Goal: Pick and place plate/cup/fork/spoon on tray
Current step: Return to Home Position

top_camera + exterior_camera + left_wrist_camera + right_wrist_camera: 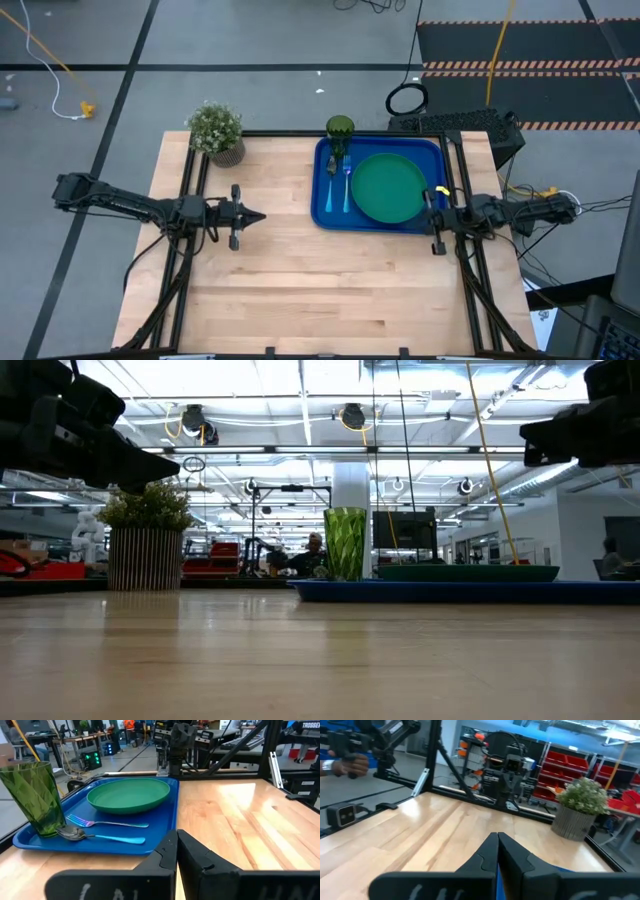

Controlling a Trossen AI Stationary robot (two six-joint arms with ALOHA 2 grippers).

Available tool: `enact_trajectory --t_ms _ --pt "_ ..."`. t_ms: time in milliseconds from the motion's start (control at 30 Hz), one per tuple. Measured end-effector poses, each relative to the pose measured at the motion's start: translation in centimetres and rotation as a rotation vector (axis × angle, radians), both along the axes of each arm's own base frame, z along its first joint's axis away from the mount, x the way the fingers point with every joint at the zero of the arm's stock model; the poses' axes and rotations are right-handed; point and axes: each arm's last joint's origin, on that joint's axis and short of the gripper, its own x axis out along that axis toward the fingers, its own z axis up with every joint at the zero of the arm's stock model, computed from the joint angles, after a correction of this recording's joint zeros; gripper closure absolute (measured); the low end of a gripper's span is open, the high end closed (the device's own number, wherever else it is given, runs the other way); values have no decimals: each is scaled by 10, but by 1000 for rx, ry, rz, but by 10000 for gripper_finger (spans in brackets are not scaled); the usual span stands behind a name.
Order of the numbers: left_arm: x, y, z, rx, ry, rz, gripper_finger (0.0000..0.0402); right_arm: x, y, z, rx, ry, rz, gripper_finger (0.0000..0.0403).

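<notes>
Plate (pixel 388 187), cup (pixel 339 129), fork (pixel 347 187), spoon (pixel 332 180) all on tray (pixel 322 214); right gripper (pixel 428 214) closed, empty, over tray's near edge, could clip plate; left gripper (pixel 258 216) closed, empty, well clear

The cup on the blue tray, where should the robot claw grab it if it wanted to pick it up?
Probably around its upper half, coming in level from the side away from the plate. The cup stands upright in the tray's far corner, widening toward the rim. The spoon and fork lie right at its foot, so a low grip would likely bump them.
</notes>
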Motion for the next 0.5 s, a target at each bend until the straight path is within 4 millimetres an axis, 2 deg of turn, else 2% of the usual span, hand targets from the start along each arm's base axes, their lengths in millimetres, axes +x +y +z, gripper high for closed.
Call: enact_trajectory --t_ms 500 --pt "-10 1 -1 9 36 2 396 1 -3 -1 89 21 -25 403"
